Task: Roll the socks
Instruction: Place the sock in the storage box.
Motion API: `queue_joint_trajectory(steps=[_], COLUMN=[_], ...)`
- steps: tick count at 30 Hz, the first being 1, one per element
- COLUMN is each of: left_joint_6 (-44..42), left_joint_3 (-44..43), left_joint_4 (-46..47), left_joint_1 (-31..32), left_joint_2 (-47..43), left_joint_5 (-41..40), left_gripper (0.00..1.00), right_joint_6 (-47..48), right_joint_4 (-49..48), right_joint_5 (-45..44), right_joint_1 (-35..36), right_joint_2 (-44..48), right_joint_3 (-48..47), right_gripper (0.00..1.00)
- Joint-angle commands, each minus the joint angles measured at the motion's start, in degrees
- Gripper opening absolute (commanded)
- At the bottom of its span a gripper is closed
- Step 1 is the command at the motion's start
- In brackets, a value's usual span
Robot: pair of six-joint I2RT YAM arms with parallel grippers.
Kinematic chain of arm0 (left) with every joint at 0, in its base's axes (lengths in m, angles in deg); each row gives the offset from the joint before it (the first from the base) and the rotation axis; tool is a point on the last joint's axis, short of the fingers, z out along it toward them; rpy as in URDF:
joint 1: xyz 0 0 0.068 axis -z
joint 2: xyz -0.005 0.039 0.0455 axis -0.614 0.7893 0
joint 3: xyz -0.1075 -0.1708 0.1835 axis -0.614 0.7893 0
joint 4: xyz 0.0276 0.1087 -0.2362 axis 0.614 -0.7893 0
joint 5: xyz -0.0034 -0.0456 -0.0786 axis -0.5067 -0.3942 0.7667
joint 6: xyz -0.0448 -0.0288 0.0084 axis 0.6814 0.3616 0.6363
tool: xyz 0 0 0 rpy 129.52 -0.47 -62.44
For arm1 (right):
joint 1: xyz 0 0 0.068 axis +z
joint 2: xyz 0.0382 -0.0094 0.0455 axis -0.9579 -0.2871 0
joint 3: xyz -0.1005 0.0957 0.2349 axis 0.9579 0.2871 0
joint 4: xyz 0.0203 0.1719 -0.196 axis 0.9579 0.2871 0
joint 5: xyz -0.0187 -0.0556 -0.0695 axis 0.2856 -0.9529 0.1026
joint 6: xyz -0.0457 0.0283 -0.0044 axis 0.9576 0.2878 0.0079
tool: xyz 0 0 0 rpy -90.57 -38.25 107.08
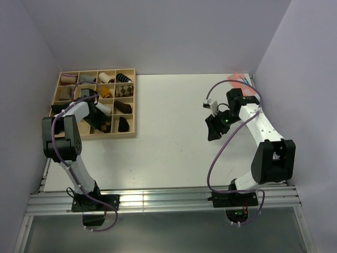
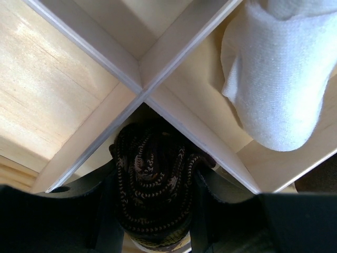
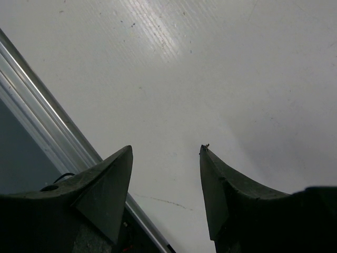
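Observation:
A rolled pair of dark brown socks (image 2: 152, 182) with tan stitching is held between the fingers of my left gripper (image 2: 152, 174), which is shut on it. The roll is down in a cell beside a crossing of wooden dividers (image 2: 142, 92) in the organiser tray (image 1: 133, 105). From above, my left gripper (image 1: 97, 115) reaches into the tray's lower rows, and argyle knit (image 1: 105, 125) shows beside it. My right gripper (image 3: 166, 153) stands open over bare white table with nothing between its fingers, and in the top view my right gripper (image 1: 213, 132) is at the table's right side.
The tray's compartments hold several rolled socks of other colours, among them a white one (image 2: 274, 79) in the cell next to the held roll. A pink sock (image 1: 238, 79) lies at the far right corner. An aluminium rail (image 3: 47, 116) runs along the table's near edge.

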Motion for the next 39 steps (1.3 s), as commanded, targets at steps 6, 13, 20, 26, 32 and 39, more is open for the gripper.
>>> queue_joint_trajectory(steps=[6, 13, 20, 26, 32, 39], left_joint_6=[-4.86, -9.25, -10.67, -8.12, -6.80, -6.36], left_joint_3=[0.04, -1.55, -1.11, -0.24, -0.93, -3.57], left_joint_4=[-1.80, -6.37, -8.83, -7.43, -7.95, -10.41], left_joint_1=[0.27, 0.27, 0.71, 0.89, 0.80, 0.80], left_joint_2=[7.03, 9.41, 9.94, 9.50, 5.81, 2.56], left_joint_5=[5.31, 10.24, 11.12, 9.80, 7.17, 5.68], left_gripper=[0.00, 0.01, 0.00, 0.16, 0.36, 0.41], right_joint_6=[0.94, 0.94, 1.29, 1.29, 1.64, 1.46], right_joint_4=[0.54, 0.63, 0.54, -0.07, -0.07, 0.54], right_joint_5=[-1.21, -1.30, -1.82, -2.09, -2.70, -2.18], right_joint_1=[-0.37, -0.46, -0.46, -0.37, -0.46, -0.46], right_joint_2=[1.01, 0.48, 0.66, 0.04, 0.39, 0.39], right_joint_3=[-0.17, -0.44, 0.09, 0.70, 0.97, 0.18], right_gripper=[0.61, 0.61, 0.61, 0.61, 0.61, 0.61])
